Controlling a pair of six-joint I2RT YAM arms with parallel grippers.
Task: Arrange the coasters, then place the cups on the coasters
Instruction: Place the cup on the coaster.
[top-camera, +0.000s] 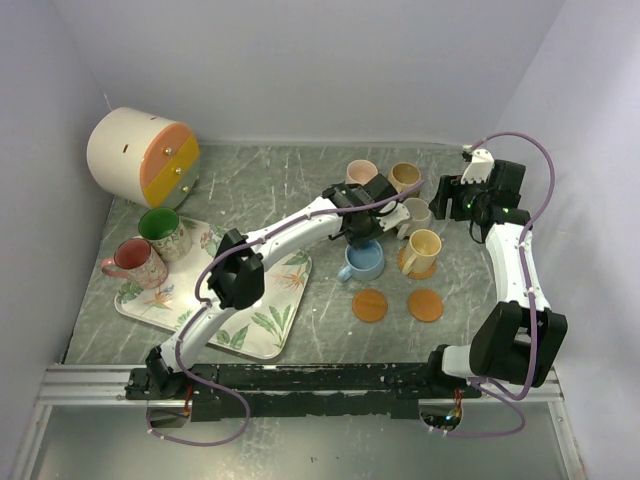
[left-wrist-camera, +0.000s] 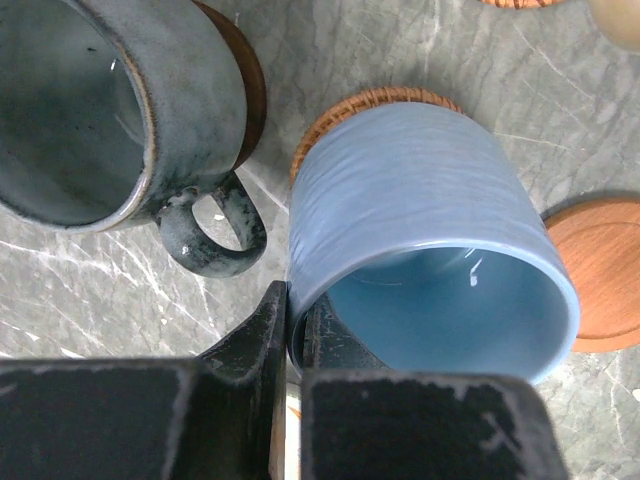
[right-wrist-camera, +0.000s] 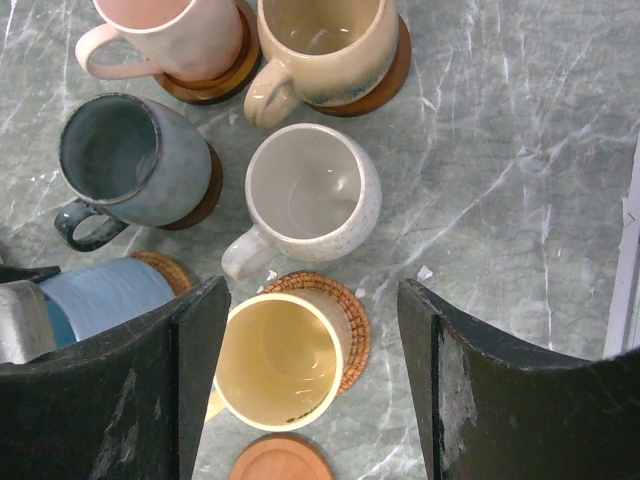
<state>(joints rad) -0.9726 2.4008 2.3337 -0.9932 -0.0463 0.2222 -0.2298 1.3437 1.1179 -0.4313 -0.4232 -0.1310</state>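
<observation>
My left gripper (left-wrist-camera: 297, 320) is shut on the rim of the light blue cup (left-wrist-camera: 420, 230), one finger inside and one outside. That cup (top-camera: 362, 262) stands over a woven coaster (left-wrist-camera: 350, 105). Beside it the dark grey cup (left-wrist-camera: 100, 110) sits on a dark coaster. My right gripper (right-wrist-camera: 310, 300) hangs open, holding nothing, above the yellow cup (right-wrist-camera: 280, 365) on its woven coaster (right-wrist-camera: 350, 320). Behind are the cream cup (right-wrist-camera: 310, 190), the pink cup (right-wrist-camera: 180, 35) and the tan cup (right-wrist-camera: 320, 40), the last two on coasters. Two bare coasters (top-camera: 370, 304) (top-camera: 425, 305) lie in front.
A leaf-print tray (top-camera: 270, 325) at the left holds the red cup (top-camera: 135, 262) and the green cup (top-camera: 162, 232). A big white-and-orange cylinder (top-camera: 140, 155) stands at the back left. White walls close in the back and sides.
</observation>
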